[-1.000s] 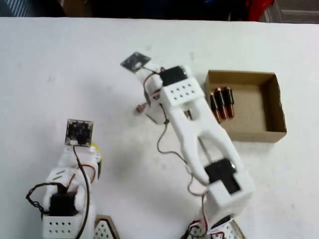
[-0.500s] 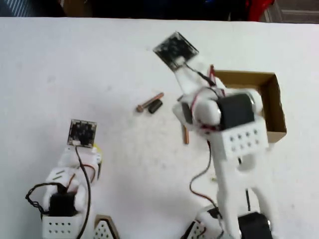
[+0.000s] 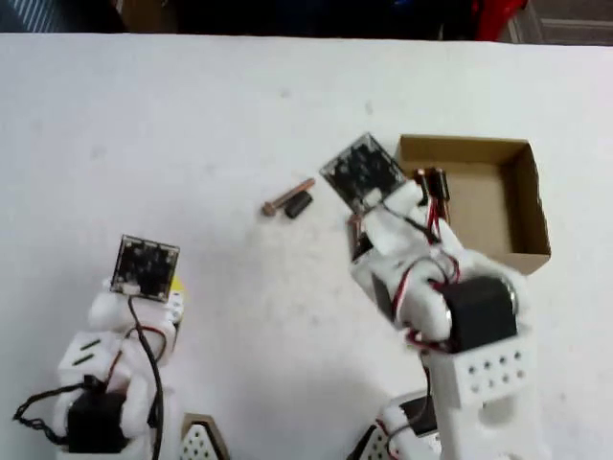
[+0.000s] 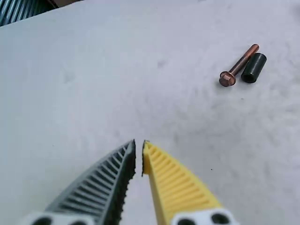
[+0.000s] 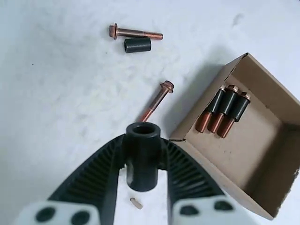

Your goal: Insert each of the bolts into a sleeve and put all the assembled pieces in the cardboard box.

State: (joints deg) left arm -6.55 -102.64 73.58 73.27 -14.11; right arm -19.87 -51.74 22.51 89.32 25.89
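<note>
My right gripper (image 5: 143,149) is shut on a black sleeve (image 5: 142,161), held upright above the table just left of the cardboard box (image 5: 255,140). A loose copper bolt (image 5: 157,101) lies on the table under and beyond it. Farther out, a second bolt (image 5: 136,33) lies beside another black sleeve (image 5: 137,45); the same bolt (image 3: 287,196) and sleeve (image 3: 299,204) sit mid-table in the high view. Three assembled pieces (image 5: 225,110) lie in the box (image 3: 493,216). My left gripper (image 4: 139,149) is shut and empty, low over bare table, well short of that bolt (image 4: 239,65) and sleeve (image 4: 253,68).
The right arm (image 3: 450,307) stands close against the box's left side. The left arm (image 3: 124,326) is at the near left corner. A tiny speck (image 5: 136,202) lies on the table under the right gripper. The white table stretches open to the far left.
The right arm has lifted away from the bolt and sleeve pair and swung back toward the near edge beside the box. The left arm has drawn back slightly.
</note>
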